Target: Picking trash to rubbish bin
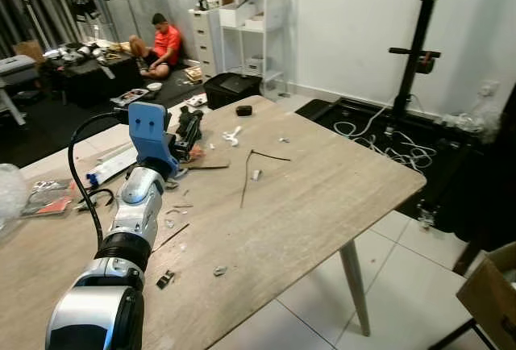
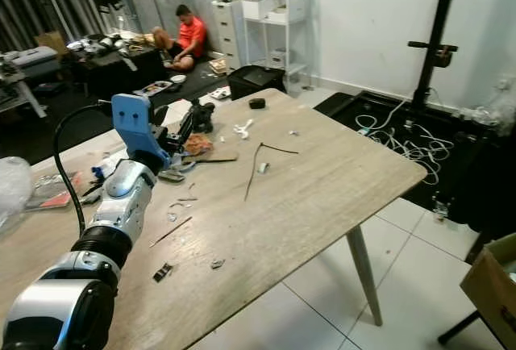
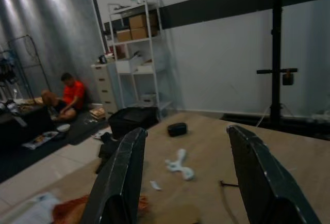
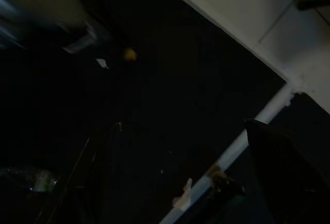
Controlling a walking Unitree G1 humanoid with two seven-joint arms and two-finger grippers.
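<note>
Trash lies scattered on the wooden table (image 1: 322, 189): an orange-brown wrapper (image 1: 196, 155) on a flat cardboard scrap (image 1: 211, 163), a white plastic piece (image 1: 232, 135), a small black object (image 1: 243, 110), a thin dark stick (image 1: 246, 177) and several tiny bits. My left gripper (image 1: 189, 128) hovers well above the table, pointing nearly sideways. In the left wrist view that gripper (image 3: 186, 130) is open and holds nothing, with the wrapper (image 3: 72, 208) under its near side and the white piece (image 3: 179, 164) beyond. My right gripper (image 4: 184, 125) hangs in the dark, its fingers apart.
A clear plastic bag (image 1: 10, 193), papers (image 1: 48, 197) and a white tube (image 1: 113, 164) lie on the table's left part. A person in a red shirt (image 1: 164, 43) sits on the floor far back. Cables (image 1: 387, 144) and a black stand (image 1: 419, 43) are to the right, with a cardboard box (image 1: 492, 293) nearer.
</note>
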